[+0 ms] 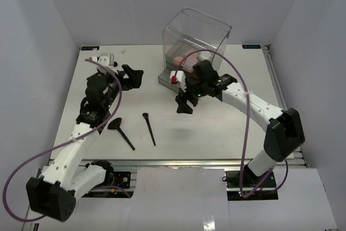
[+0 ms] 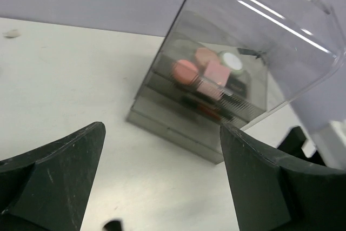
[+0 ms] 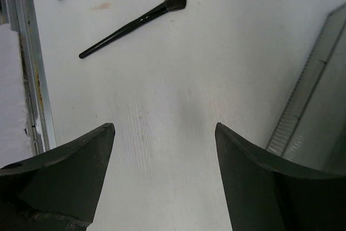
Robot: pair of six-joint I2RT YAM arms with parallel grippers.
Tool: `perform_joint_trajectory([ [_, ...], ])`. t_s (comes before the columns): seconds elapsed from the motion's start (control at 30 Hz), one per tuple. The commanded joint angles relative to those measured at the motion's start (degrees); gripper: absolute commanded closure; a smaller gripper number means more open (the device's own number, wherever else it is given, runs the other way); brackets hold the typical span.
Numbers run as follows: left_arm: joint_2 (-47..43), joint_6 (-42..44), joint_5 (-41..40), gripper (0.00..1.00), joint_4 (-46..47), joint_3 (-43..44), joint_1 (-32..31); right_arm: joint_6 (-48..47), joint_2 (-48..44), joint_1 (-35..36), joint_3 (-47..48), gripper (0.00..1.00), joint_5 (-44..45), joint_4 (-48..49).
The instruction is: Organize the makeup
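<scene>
Two black-handled brushes lie on the table: a wide fan-shaped brush (image 1: 119, 129) and a thin brush (image 1: 148, 128), which also shows in the right wrist view (image 3: 135, 22). The clear box with dark drawers (image 1: 194, 41) stands at the back; through its wall I see pink round compacts (image 2: 186, 71), a pink square compact (image 2: 216, 73) and a white round jar (image 2: 232, 61). My left gripper (image 1: 131, 77) is open and empty, left of the box. My right gripper (image 1: 184, 103) is open and empty above bare table in front of the box.
A red-and-white part of my right arm shows at the box's front left. A small white scrap lies at the back left. Metal rails (image 1: 178, 163) edge the table's front.
</scene>
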Motion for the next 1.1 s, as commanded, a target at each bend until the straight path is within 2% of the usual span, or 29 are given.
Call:
perform_joint_trajectory([
  [0.0,-17.73,9.19,-13.8,0.02,-16.87,-6.85,0.1,8.32,10.45,9.98,8.79,0.15,10.77,-4.02],
  [0.07,-25.67,9.39,-16.9,0.02,-17.71,-11.54,0.05,13.0,16.11,12.39,12.73,0.05,9.57,-3.77],
  [0.13,-32.27,8.52,-18.66,0.02,-17.44,-16.09,-0.12,15.61,21.92,15.18,15.62,0.1,8.39,-3.84],
  [0.23,-39.09,8.48,-19.58,0.02,-16.37,-16.4,-0.14,19.3,27.32,18.24,21.13,0.1,9.11,-3.91],
  [0.37,-38.95,8.95,-21.31,0.02,-16.54,-16.09,-0.12,21.7,32.93,21.24,24.28,0.1,15.93,-3.7],
  [0.5,-38.79,9.19,-20.15,0.02,-16.32,-15.95,-0.14,32.68,33.83,24.34,23.23,0.1,28.63,-0.16],
  [0.57,-38.94,9.31,-20.42,0.02,-16.14,-15.94,-0.19,36.19,33.4,26.03,23.09,0.1,37.82,0.59],
  [0.73,-39.99,9.39,-20.68,0.02,-15.9,-16.11,-0.11,40.28,33.94,29.18,22.82,0.09,42.83,1.49],
  [0.87,-40.13,9.48,-20.59,0.02,-15.89,-16.05,-0.04,40.66,36.97,30.06,23.83,0.01,46.23,1.35],
  [1.0,-40.22,9.48,-20.79,0.02,-15.88,-16.13,-0.05,40.09,38.19,30.12,22.74,0.15,48.72,1.61],
  [1.07,-40.29,9.48,-20.98,0.02,-15.88,-16.13,-0.11,39.02,37.63,29.93,20.99,0.27,47.54,2.3],
])
